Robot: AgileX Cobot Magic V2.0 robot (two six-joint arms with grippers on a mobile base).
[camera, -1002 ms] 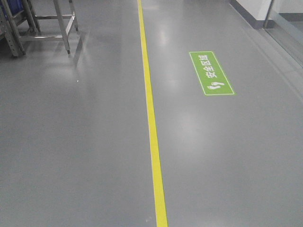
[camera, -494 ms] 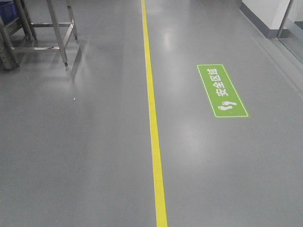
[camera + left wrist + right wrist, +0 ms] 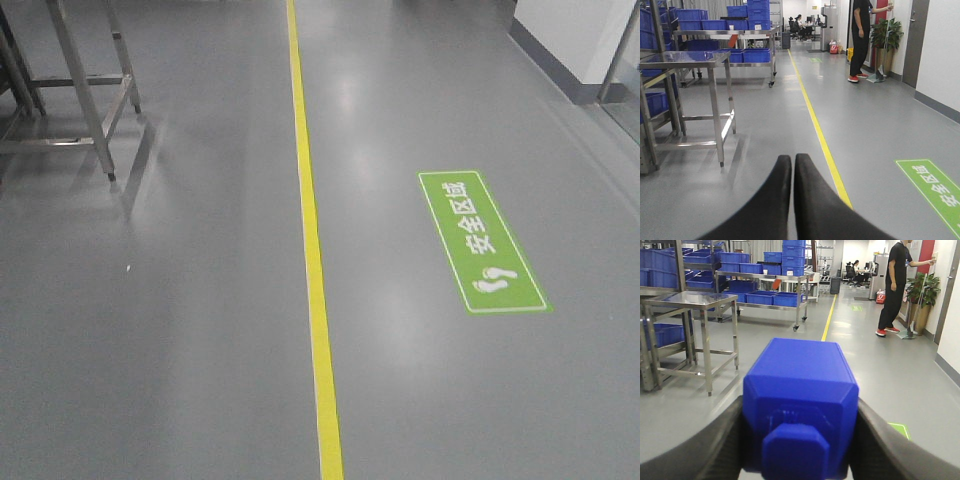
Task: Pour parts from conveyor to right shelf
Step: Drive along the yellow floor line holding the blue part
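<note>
Block (image 3: 800,405) sits clamped between the two black fingers of the right end effector (image 3: 799,455), carried above the floor (image 3: 900,370) of an aisle, well apart from the racks of blue bins (image 3: 775,299) ahead. It looks like hard, light moulded plastic: stiff and not fragile, but smooth enough to slide. The flat side faces, where the pads press, seem the best hold. Its knob faces back toward the wrist, and the long axis appears to run forward along the fingers. The left end effector (image 3: 792,161) is closed on nothing, tips touching.
</note>
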